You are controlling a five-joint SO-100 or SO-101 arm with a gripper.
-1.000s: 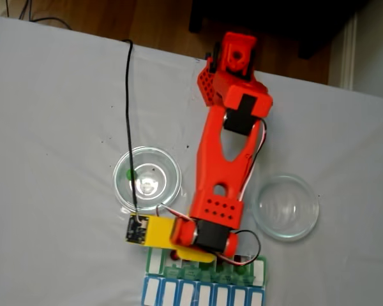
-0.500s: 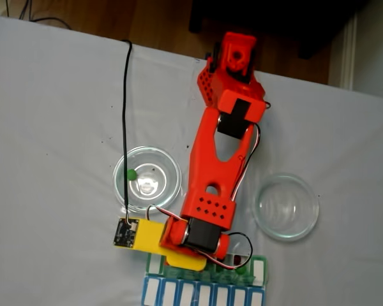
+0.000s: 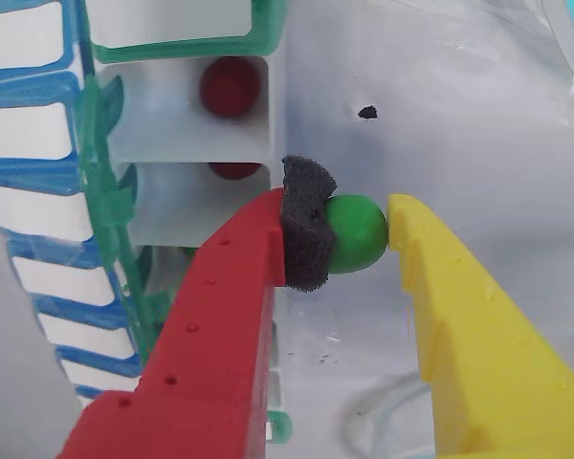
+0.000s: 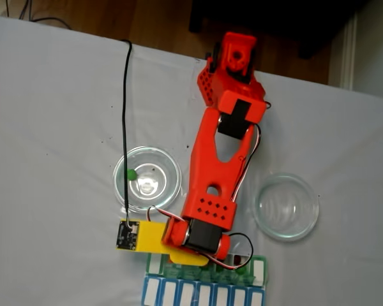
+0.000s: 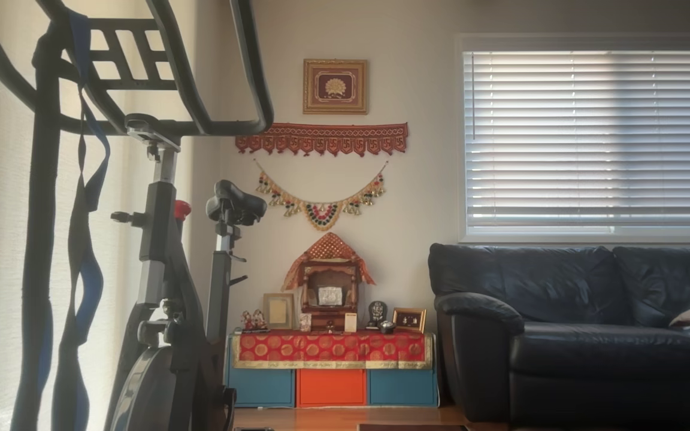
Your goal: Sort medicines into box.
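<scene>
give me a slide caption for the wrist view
Gripper jaws pinching a green pill beside the pill organizer, red pills already in its compartments.

Orange-red printed arm [image 4: 217, 159] is wearing black motors, thin wires, and an end effector [image 3: 364, 234] pairing red and yellow fingers (one foam-padded).

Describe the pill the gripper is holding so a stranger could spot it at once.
In the wrist view, find the pill box at left. Beside its white wall, the gripper pinches a glossy green pill between black foam and a yellow finger. The pills in the compartments are red and green.
</scene>
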